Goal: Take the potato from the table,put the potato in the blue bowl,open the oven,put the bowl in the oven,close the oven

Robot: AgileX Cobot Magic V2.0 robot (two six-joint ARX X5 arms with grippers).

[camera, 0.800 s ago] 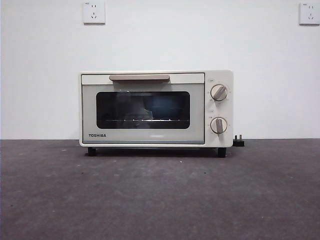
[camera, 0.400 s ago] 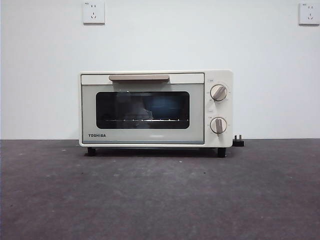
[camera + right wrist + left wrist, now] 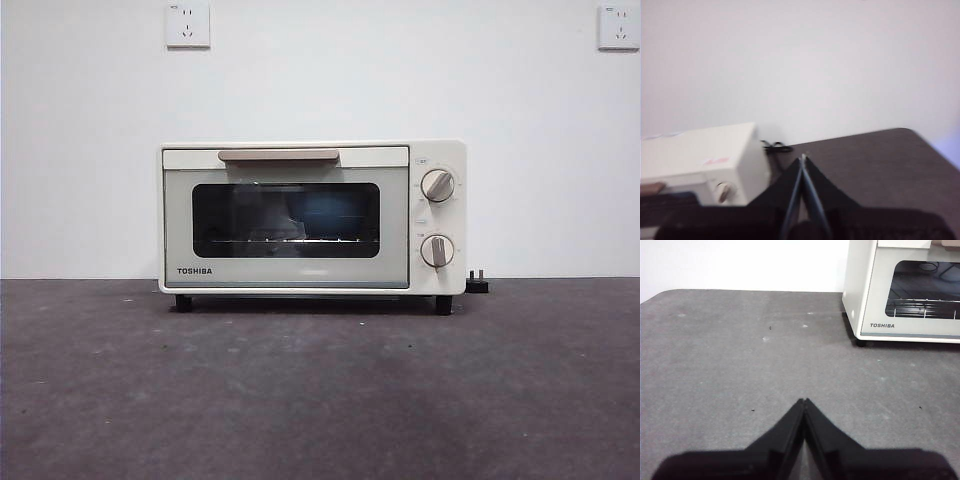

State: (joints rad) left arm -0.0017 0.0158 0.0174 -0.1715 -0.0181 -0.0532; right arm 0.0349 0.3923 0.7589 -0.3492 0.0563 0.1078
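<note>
Oven [image 3: 312, 217], cream-white, dark-glass door shut, ahead of both empty, closed pincers [image 3: 804, 402] [image 3: 802, 159]; risk: door unlatched, could drop open.

**Oven set at back of table, against the wall**

The oven [image 3: 312, 217] is placed on the table [image 3: 320, 390] toward its far edge, close before the wall [image 3: 320, 80]. The handle [image 3: 278, 155] is mounted across the top of the shut door, and two knobs [image 3: 437, 185] are stacked one above the other to the door's right. A plug [image 3: 477, 283] is laid on the table just beside the oven's right foot. Two wall sockets [image 3: 188, 24] are fixed above, one to the upper left and one to the upper right. The stretch of table before the oven is overlooked by the left gripper [image 3: 804, 401] from the oven's left side, and by the right gripper [image 3: 802, 158] from its right.
</note>
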